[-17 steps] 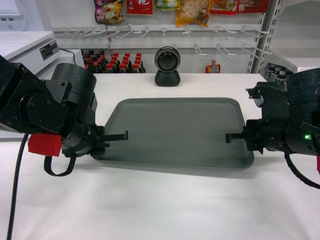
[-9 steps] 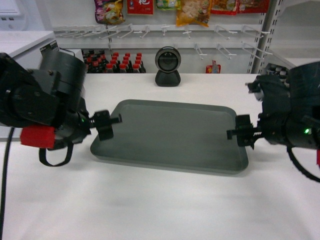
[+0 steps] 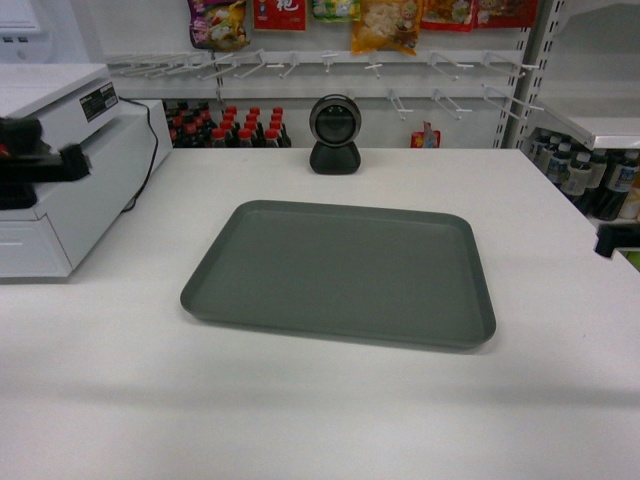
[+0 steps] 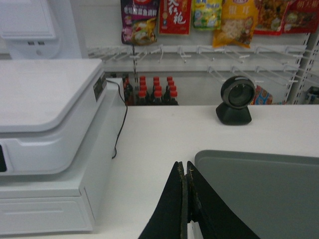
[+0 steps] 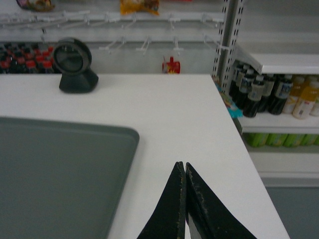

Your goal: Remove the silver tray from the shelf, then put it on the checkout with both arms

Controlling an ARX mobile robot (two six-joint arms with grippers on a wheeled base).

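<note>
Left of the grey-green tray [image 3: 340, 272], left gripper [image 4: 187, 172] clear of its rim, fingers pressed together on nothing, likely because the load is already delivered. Tray itself flat on the checkout [image 3: 320, 410], in front of the black scanner [image 3: 334, 133]: matte grey-green, rounded corners, low rim, bare inside. Right of the tray, right gripper [image 5: 185, 167] likewise closed and empty, apart from it.

A black round scanner [image 3: 334, 133] is seen at the back. A white register [image 3: 70, 165] is placed at left. Red-capped bottles [image 3: 228, 125] are lined up behind; snack packets [image 3: 385, 22] are hung above.
</note>
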